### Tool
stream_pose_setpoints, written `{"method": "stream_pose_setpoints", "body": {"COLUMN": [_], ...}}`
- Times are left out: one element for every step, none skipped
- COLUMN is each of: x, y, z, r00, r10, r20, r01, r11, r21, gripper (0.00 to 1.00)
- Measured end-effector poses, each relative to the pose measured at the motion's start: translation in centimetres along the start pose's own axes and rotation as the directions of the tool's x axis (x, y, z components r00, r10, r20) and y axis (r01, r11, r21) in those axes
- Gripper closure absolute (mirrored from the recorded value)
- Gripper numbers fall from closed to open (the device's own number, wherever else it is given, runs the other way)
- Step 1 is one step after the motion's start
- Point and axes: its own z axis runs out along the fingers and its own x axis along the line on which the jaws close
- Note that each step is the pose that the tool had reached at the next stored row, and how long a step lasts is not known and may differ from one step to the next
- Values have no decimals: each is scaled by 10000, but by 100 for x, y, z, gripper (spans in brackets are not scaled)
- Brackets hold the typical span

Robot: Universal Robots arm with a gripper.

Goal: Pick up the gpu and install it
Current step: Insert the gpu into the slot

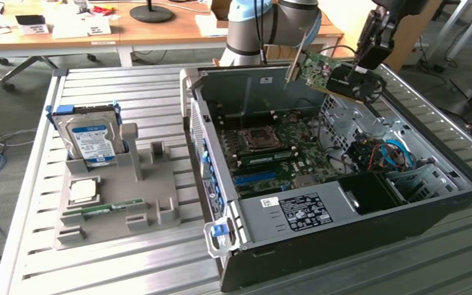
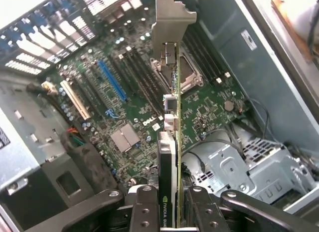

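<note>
While the gripper point(image 2: 172, 208) is clamping the gpu point(image 1: 322, 66) at its dark fan end, the card is hanging on edge, clear above the motherboard point(image 1: 279, 150) of the open computer case point(image 1: 445, 200). The card is presenting as light, stiff and fragile. Gripping it by the board faces near the fan, away from the silver bracket point(image 2: 171, 22), is judged sound.

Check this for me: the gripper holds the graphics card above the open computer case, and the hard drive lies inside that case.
Not quite. The hard drive stands in the grey holder outside the case, as the exterior view shows. The gripper does hold the graphics card above the open case.
</note>
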Motion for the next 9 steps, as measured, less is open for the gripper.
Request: {"method": "stream_pose_setpoints", "body": {"x": [0,0,0,0,0,0,0,0,0], "y": [0,0,0,0,0,0,0,0,0], "z": [0,0,0,0,0,0,0,0,0], "r00": [9999,9995,9989,9980,9969,9956,9940,9920,9900], "r10": [-165,-321,-477,-632,-787,-941,-1096,-1263,-1408], "r20": [-8,-17,-24,-32,-40,-48,-55,-63,-70], "r01": [165,321,477,632,787,941,1096,1263,1408], "r11": [9999,9995,9989,9980,9969,9956,9940,9920,9900], "r21": [-4,-7,-11,-15,-19,-23,-28,-32,-37], "gripper": [73,73,73,73,73,73,73,73,73]}}
